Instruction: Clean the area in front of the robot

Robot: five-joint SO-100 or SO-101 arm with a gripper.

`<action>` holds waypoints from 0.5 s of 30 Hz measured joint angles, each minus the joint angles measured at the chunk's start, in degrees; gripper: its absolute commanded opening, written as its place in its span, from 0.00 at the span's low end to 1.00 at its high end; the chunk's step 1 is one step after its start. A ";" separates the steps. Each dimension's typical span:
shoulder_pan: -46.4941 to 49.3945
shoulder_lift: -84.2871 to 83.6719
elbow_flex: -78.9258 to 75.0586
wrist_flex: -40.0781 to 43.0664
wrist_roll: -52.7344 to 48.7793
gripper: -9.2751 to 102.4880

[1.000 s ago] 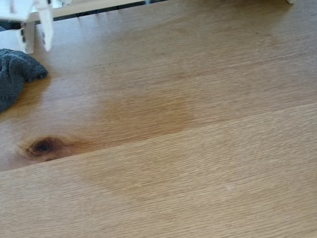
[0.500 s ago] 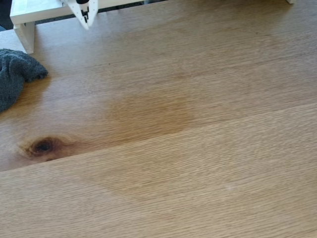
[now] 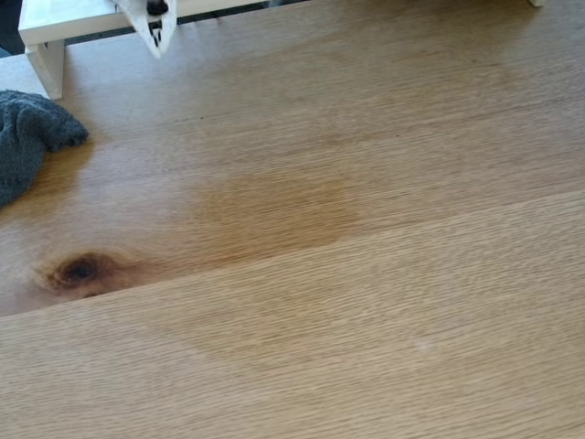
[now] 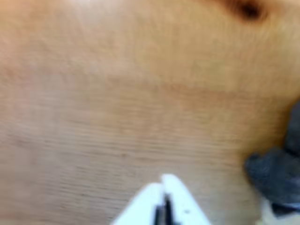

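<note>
Quickly, near to far in the fixed view: we see bare wooden counter (image 3: 384, 329) across the 6 o'clock half, pale oak-like grain, matte, with a seam between boards running from about 9 to 3 o'clock. A darker, faintly damp-looking patch (image 3: 283, 206) sits near centre; whether it is stain or moisture we cannot tell. A dark knot (image 3: 80, 270) lies toward 9 o'clock. Further back at 9 to 10 o'clock the grey cloth (image 3: 27, 137) lies bunched at the edge, soft, fuzzy, knit or terry, crumpled and not flat. At 11 o'clock the white plastic gripper (image 3: 157, 41) hangs over the counter, tips together, nothing between them; behind it a white frame (image 3: 55, 27).

In the wrist view the gripper (image 4: 164, 206) sits at 6 o'clock, fingers pressed closed and empty, with the cloth (image 4: 276, 173) at 4 o'clock, well to the side. This view is blurred.

We judge the scene fits either going for the cloth or having put it aside after wiping. If a grab is due: open wide, come down on the highest fold, pinch deep since loose fabric slips, and keep the cloth low so it drags flat.
</note>
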 measured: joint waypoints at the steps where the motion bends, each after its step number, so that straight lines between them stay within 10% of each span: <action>1: 0.09 1.93 2.46 0.44 -0.35 0.08; 15: 1.32 6.86 6.94 1.05 -5.27 0.08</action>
